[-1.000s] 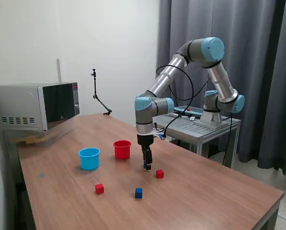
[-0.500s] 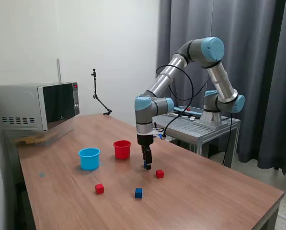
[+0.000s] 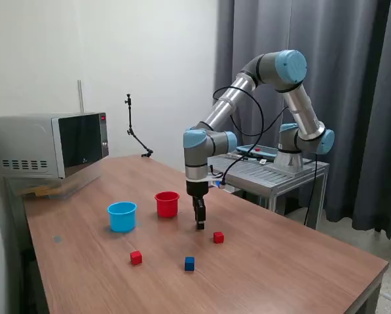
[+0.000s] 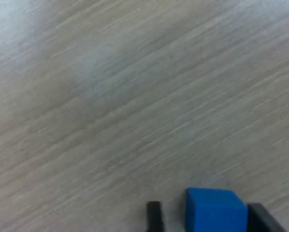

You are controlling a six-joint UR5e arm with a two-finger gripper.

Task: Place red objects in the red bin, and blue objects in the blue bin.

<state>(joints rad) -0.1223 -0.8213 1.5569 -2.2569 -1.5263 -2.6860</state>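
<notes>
My gripper [image 3: 200, 224] points straight down just above the wooden table, between the red cup [image 3: 167, 203] and a red cube [image 3: 218, 237]. In the wrist view the gripper [image 4: 207, 218] is closing on a dark blue cube [image 4: 215, 210], still resting on the table; a dark finger [image 4: 155, 217] shows beside it. The light blue cup [image 3: 122, 216] stands to the exterior view's left of the red cup. A second red cube [image 3: 136, 257] and a second dark blue cube [image 3: 189, 263] lie on the table nearer the camera.
A microwave [image 3: 48, 144] sits at the table's far left in the exterior view. A thin black stand [image 3: 135, 134] is at the back edge. The arm's base stands on a metal cart [image 3: 274, 171] behind the table, with dark curtains behind it.
The gripper has started closing with the blue cube between its fingers. The cups and the other cubes have not moved.
</notes>
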